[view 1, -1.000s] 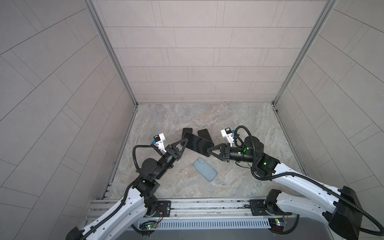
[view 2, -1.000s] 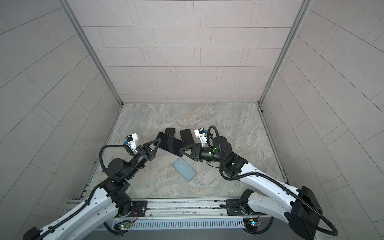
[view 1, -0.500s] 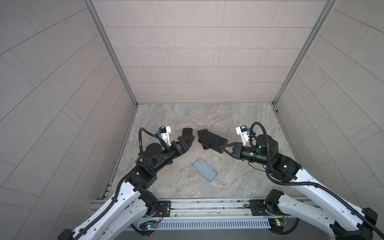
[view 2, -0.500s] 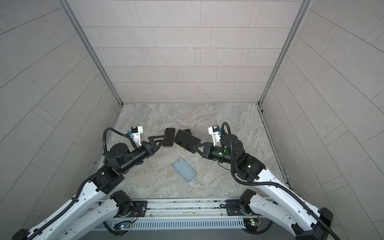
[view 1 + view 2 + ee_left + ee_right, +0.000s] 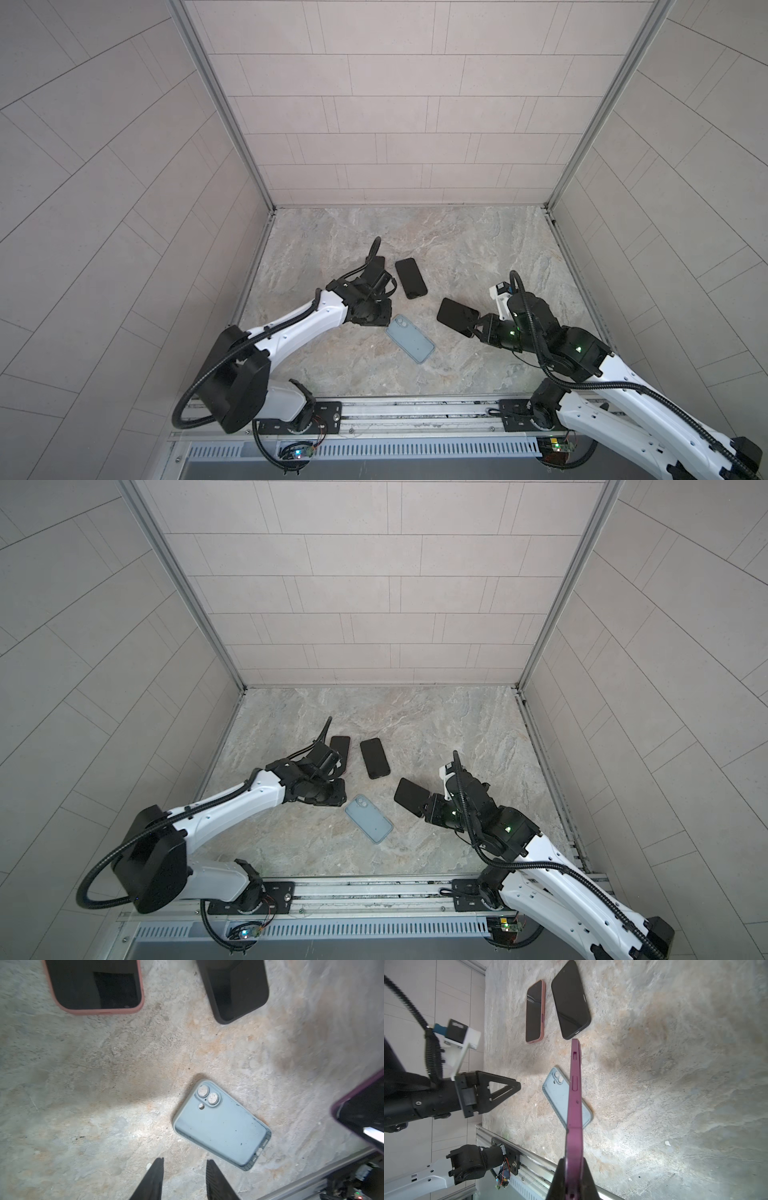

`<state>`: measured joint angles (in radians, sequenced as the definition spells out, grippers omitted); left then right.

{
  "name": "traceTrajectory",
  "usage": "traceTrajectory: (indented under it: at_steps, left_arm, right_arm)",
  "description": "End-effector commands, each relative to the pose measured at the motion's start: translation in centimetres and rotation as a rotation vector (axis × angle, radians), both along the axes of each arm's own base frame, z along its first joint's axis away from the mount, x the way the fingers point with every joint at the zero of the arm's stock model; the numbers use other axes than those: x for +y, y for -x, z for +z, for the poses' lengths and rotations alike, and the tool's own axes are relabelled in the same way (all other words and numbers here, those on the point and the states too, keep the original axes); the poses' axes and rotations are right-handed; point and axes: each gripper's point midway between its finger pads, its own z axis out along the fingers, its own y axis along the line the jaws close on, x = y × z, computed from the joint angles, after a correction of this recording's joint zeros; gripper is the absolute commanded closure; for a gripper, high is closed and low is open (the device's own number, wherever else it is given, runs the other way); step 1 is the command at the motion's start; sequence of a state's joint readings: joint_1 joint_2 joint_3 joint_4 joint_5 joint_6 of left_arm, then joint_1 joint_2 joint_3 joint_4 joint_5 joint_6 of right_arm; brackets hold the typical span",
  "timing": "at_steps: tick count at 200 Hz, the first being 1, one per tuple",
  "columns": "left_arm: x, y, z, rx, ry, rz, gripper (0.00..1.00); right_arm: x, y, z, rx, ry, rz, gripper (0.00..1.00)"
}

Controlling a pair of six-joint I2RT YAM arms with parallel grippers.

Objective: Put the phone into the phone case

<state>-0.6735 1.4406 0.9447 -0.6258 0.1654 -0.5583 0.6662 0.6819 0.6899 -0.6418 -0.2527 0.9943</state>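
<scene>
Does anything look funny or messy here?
Nothing looks broken or spilled. The light blue case lies slanted on the table, empty, with dark specks on it. The purple-cased phone is up in the air, pinched on edge by the right gripper.

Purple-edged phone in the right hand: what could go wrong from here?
The right hand pinches the purple-edged phone only at one end, the rest cantilevered above the table, so it could pivot or slip. The left hand, empty and partly open, hovers close beside the blue case; a low move might shove the case askew.
</scene>
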Motion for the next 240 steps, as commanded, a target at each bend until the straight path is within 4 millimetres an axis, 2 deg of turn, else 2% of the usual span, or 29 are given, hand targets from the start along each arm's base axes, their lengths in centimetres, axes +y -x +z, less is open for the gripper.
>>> traceTrajectory:
  at_steps: [1,31,91,99,120,132,178,207,221,231,240]
  left_arm:
    - [0.2,-0.1,-1.5,0.022,-0.103,-0.081,0.58]
    - [-0.8,-0.7,-3.4,0.046,-0.126,-0.095,0.58]
    - [-2.2,-2.1,-5.5,0.081,-0.148,-0.122,0.58]
    - [-2.4,-2.2,-5.6,0.086,-0.146,-0.125,0.61]
    - [-2.5,-2.2,-6.1,0.106,-0.146,-0.128,0.82]
    - [-2.6,-2.3,-6.3,0.114,-0.145,-0.125,0.90]
    - [-2.3,-3.0,-5.9,0.099,-0.118,-0.080,0.96]
    - [-2.8,-3.5,-5.5,0.091,-0.082,-0.065,0.97]
    - [-2.9,-3.6,-5.2,0.079,-0.072,-0.062,0.93]
    - [-2.9,-3.5,-4.9,0.074,-0.063,-0.061,0.86]
    - [-2.8,-3.4,-4.5,0.065,-0.056,-0.060,0.72]
  right_arm:
    - [0.1,-0.9,3.0,-0.095,-0.024,-0.003,1.00]
    - [0.2,-0.9,2.8,-0.090,-0.028,0.001,1.00]
    - [0.6,-0.9,2.5,-0.084,-0.024,0.023,1.00]
    - [0.6,-0.9,2.4,-0.084,-0.022,0.025,1.00]
    - [0.6,-0.9,2.3,-0.085,-0.018,0.028,1.00]
    - [0.6,-0.8,2.3,-0.084,-0.017,0.032,1.00]
    - [0.7,-0.8,1.9,-0.080,-0.018,0.036,1.00]
    - [1.3,-0.8,1.0,-0.056,-0.046,0.041,1.00]
    - [2.0,-0.6,0.3,-0.030,-0.067,0.067,1.00]
    - [2.6,-0.4,-0.1,-0.004,-0.075,0.099,1.00]
    - [3.3,-0.1,-0.3,0.020,-0.085,0.133,1.00]
